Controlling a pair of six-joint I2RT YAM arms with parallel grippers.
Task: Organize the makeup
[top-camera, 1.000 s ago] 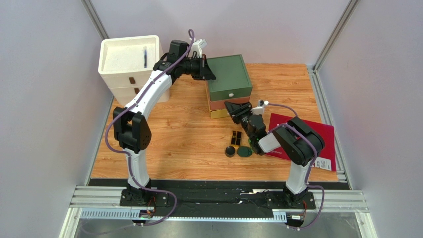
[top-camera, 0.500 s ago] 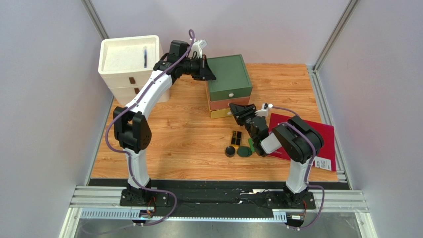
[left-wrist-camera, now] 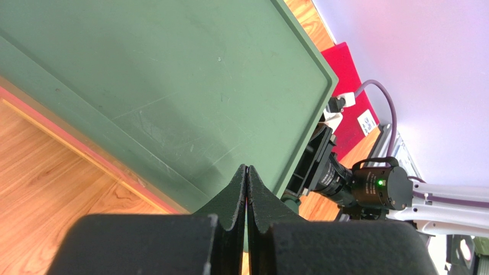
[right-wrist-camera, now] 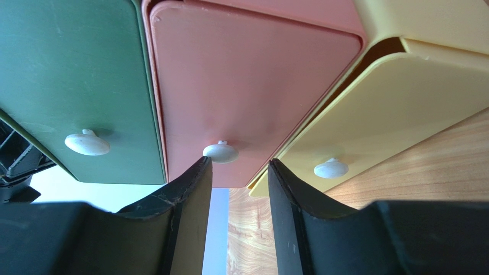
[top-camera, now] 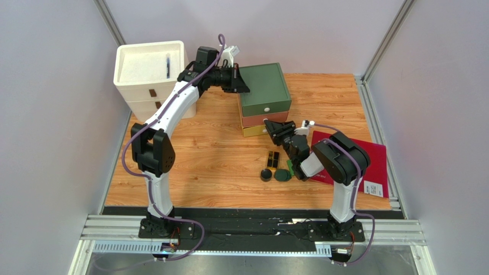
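Wooden tabletop (top-camera: 218, 154): right gripper (right-wrist-camera: 238, 167), jaws partly open, faces the drawers (top-camera: 265, 100), middle knob (right-wrist-camera: 220, 151) just ahead, slightly off-centre; left gripper (left-wrist-camera: 247, 169), pinched closed, sits at their top.

Both the left arm (top-camera: 172, 109) and right arm (top-camera: 344, 165): white links, black joint housings, a purple cable (top-camera: 129, 150) along each. Fingers (right-wrist-camera: 183, 217) of the right gripper (right-wrist-camera: 238, 172) matte black, scuffed. Green indicator lamp (left-wrist-camera: 379, 182) lit on a black housing beside the green drawer box (left-wrist-camera: 172, 86).

The right pincer (right-wrist-camera: 239, 165) has dropped level with the drawers (right-wrist-camera: 252, 86).
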